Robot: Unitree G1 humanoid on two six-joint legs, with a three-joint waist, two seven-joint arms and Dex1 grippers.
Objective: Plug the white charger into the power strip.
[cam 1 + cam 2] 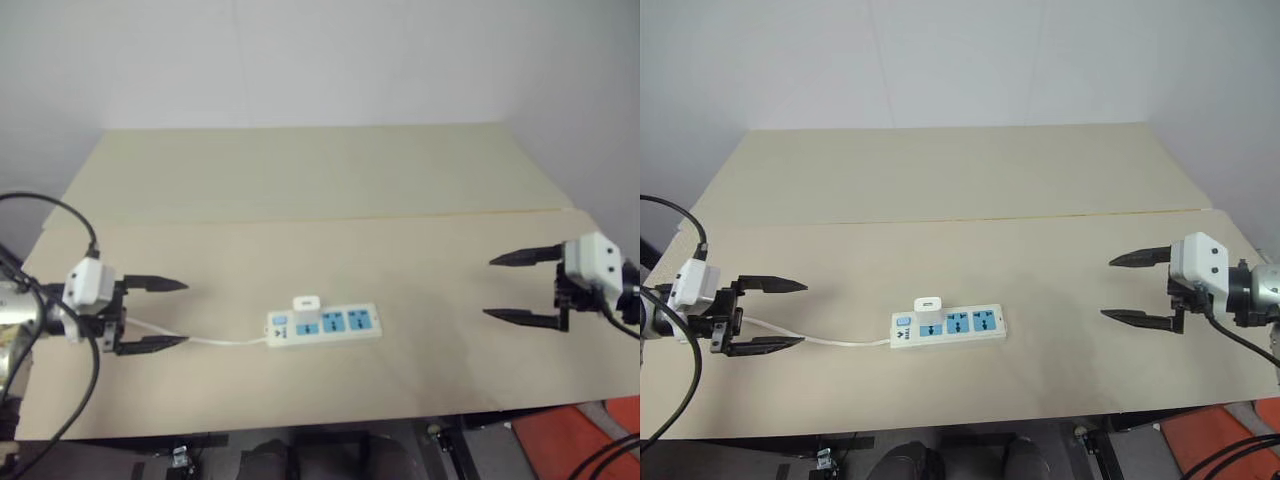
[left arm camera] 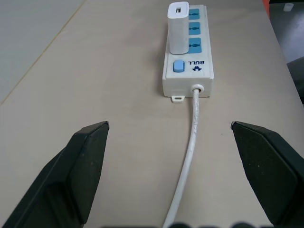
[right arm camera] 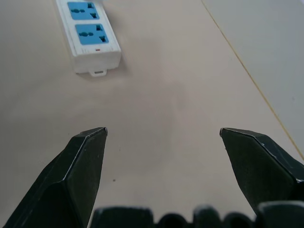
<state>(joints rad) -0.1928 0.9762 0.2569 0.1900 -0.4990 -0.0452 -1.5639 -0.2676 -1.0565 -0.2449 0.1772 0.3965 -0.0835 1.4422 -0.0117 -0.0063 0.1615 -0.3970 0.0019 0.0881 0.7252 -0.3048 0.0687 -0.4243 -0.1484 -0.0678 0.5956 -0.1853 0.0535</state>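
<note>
With both arms held out wide over the bench, I see the power strip lying flat near the front edge, about midway between them and well apart from each. Standing upright in the socket next to the blue switch is the white charger; it is seated in the strip, and the other two blue sockets are bare. From the switch end, the strip's thin white cord runs across the bench toward my left side and passes between the black fingers of the left gripper. Its jaws stand wide open and hold nothing; the cord lies on the bench below them. Over on the far side, the right gripper points back toward the strip, its jaws likewise spread wide and empty, with bare bench between its fingers in the right wrist view.
</note>
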